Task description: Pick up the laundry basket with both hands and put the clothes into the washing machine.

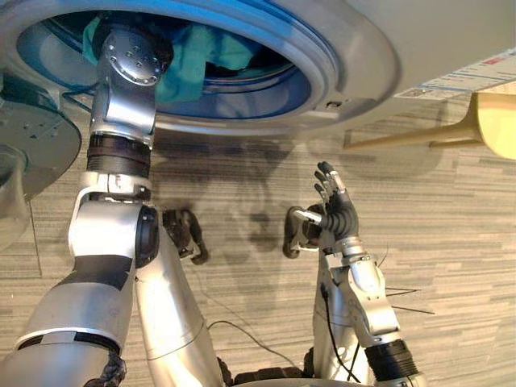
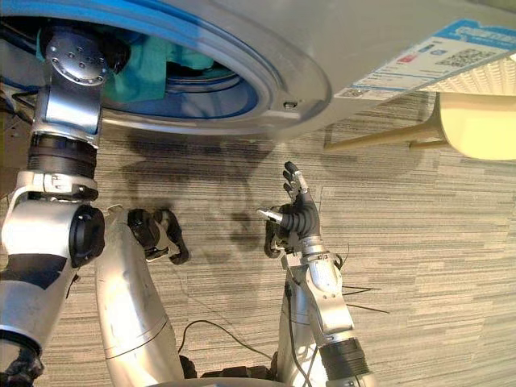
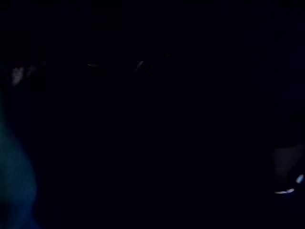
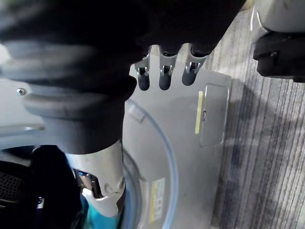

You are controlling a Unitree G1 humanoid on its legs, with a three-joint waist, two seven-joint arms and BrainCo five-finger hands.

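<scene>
Nearest is the right hand (image 1: 337, 214), hanging over the carpet floor (image 1: 451, 242) with fingers straight and apart, nothing in it. Farther out, the left arm (image 1: 121, 105) reaches into the washing machine (image 1: 363, 48). The left hand is buried inside the drum (image 1: 258, 81), so I can't tell if it's clamped on anything. Teal clothes (image 1: 189, 60) sit in the drum right around that arm. Looks like the loading step to me. I'd guess the next move is making sure the cloth is let go, then backing the arm out without dragging anything along.
</scene>
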